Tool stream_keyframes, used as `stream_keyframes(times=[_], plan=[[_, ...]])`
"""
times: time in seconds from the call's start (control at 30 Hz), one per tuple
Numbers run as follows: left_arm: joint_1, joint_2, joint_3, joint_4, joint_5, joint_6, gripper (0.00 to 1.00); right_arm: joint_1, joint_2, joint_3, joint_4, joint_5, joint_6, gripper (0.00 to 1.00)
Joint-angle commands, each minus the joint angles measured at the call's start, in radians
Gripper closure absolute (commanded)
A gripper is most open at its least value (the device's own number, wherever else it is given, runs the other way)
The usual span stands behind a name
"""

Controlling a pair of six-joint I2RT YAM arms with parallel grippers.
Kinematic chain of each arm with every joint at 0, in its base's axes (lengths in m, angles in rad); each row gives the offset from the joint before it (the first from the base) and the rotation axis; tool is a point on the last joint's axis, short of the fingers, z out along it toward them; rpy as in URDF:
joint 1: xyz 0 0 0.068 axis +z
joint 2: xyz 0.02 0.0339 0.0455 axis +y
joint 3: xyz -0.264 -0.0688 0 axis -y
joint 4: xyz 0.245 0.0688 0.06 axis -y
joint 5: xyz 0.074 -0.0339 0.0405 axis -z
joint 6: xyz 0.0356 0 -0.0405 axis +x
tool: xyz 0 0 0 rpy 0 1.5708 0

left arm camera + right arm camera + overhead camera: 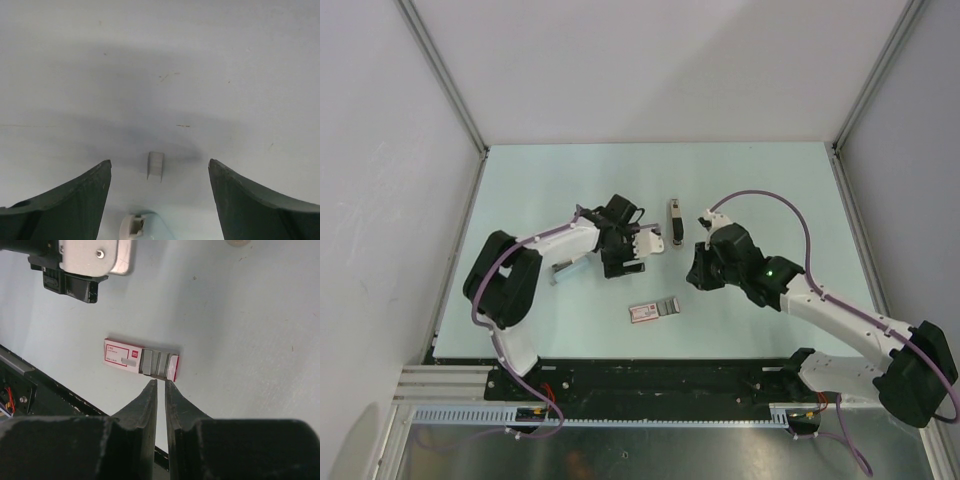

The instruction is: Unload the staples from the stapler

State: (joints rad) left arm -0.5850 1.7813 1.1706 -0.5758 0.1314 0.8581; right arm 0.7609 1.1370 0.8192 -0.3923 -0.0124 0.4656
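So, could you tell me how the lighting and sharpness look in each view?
Top external view: even, soft light, only faint shadows. Left wrist view: a broad soft shadow surrounds the small grey strip, no glare. Right wrist view: the red-and-white box is sharp, the fingers dark.

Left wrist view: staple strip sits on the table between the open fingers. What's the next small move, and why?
Probably close the left gripper on the staple strip. Its jaws stand wide open, and the staple strip lies on the table touching neither finger, so nothing is held. The stapler shows at the bottom edge of the view, close by. A sideways move could knock either one.
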Motion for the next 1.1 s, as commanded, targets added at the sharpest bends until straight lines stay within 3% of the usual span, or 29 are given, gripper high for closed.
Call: stream_keyframes(times=[0.0, 0.43, 0.57, 0.73, 1.07], plan=[[0.027, 0.05, 0.039, -0.043, 0.022, 0.047, 0.17, -0.009, -0.035, 0.001, 0.002, -0.004, -0.02, 0.84], [0.055, 0.136, 0.102, -0.056, 0.015, 0.052, 0.19, -0.022, -0.045, 0.001, -0.006, -0.014, -0.022, 0.84], [0.054, 0.136, 0.096, -0.069, 0.019, 0.062, 0.31, -0.023, -0.046, 0.001, -0.006, -0.015, -0.022, 0.84], [0.053, 0.138, 0.09, -0.091, 0.026, 0.069, 0.56, -0.025, -0.04, 0.001, -0.001, -0.019, -0.021, 0.84], [0.051, 0.157, 0.09, -0.104, 0.036, 0.059, 0.8, -0.025, -0.039, 0.001, -0.001, -0.02, -0.018, 0.84]])
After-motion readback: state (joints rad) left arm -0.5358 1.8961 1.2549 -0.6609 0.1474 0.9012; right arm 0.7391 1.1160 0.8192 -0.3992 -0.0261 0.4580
